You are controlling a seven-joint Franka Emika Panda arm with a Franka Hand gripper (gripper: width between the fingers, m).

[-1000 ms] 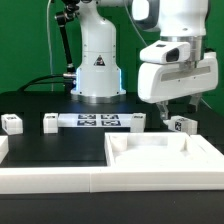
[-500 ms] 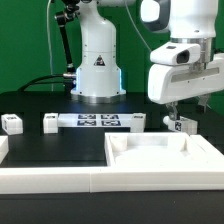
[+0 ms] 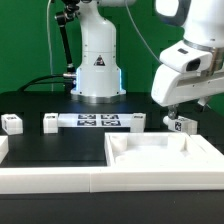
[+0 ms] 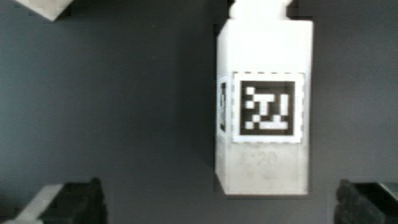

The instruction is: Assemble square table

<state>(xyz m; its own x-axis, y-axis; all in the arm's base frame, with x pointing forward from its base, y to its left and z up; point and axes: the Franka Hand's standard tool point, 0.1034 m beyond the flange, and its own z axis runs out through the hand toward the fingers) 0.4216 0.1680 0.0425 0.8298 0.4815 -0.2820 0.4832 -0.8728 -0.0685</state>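
Note:
The square table top (image 3: 165, 152), a white tray with a raised rim, lies at the front on the exterior view's right. A white peg leg (image 3: 183, 124) with a tag lies just behind it. My gripper (image 3: 172, 112) hovers over that leg, open and empty. In the wrist view the same leg (image 4: 263, 100) lies lengthwise on the dark table. My gripper (image 4: 217, 205) has its fingers (image 4: 63, 200) wide apart, and the leg's near end sits just short of the gap between them. More legs lie at the left (image 3: 12, 123), near the marker board's left end (image 3: 50, 123) and at its right end (image 3: 137, 121).
The marker board (image 3: 95, 121) lies flat in front of the robot base (image 3: 97, 60). A long white border rail (image 3: 70, 183) runs along the front edge. Another white part (image 4: 36, 8) shows at a corner of the wrist view.
The arm's hand has shifted toward the exterior view's right, tilting. The gripper stays open over the leg. No part has moved.

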